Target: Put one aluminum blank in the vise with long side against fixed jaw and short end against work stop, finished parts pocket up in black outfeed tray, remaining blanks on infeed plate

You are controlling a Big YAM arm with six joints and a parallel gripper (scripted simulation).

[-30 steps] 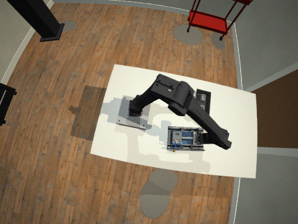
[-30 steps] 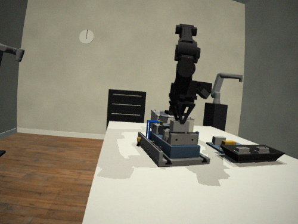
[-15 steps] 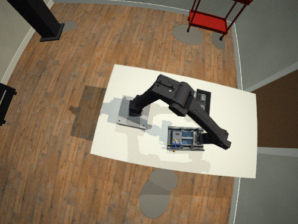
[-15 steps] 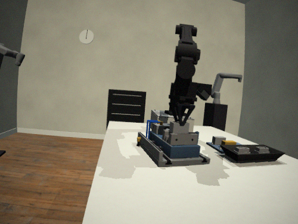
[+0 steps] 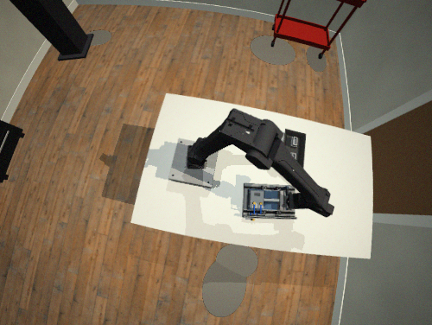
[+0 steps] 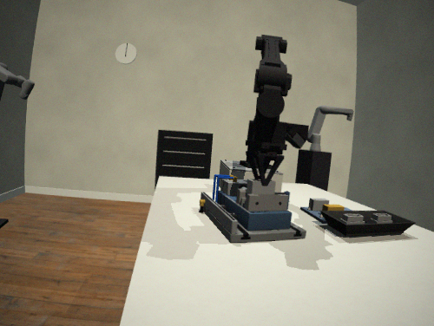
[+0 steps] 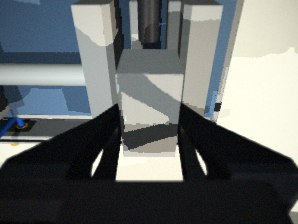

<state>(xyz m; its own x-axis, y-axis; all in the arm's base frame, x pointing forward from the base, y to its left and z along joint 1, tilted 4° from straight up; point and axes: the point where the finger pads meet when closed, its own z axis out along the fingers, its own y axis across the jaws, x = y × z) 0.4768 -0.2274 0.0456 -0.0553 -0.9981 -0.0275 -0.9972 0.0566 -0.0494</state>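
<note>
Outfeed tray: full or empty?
Not empty: two pocketed parts sit in the black tray, pockets up.

matte black arm [image 5: 255, 134] [image 6: 271, 80], rounded joint housings, slim triangular dark fingers [image 6: 270, 171]

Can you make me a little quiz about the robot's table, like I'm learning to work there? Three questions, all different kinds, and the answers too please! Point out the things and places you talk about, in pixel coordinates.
1. How many finished parts [image 5: 295, 141] [image 6: 352, 218] lie in the black tray [image 5: 301, 149] [image 6: 369, 231]?
2. Pick one. The plate [image 6: 306, 211] with the yellow block [image 6: 332, 208] on it is:
A) red
B) blue
C) green
3. True or false: the gripper [image 5: 291, 200] [image 6: 264, 182] [image 7: 149, 112] is holding the yellow block.

Key:
1. Two
2. B
3. False. It is holding a gray block [image 6: 261, 188] [image 7: 150, 95].
</note>
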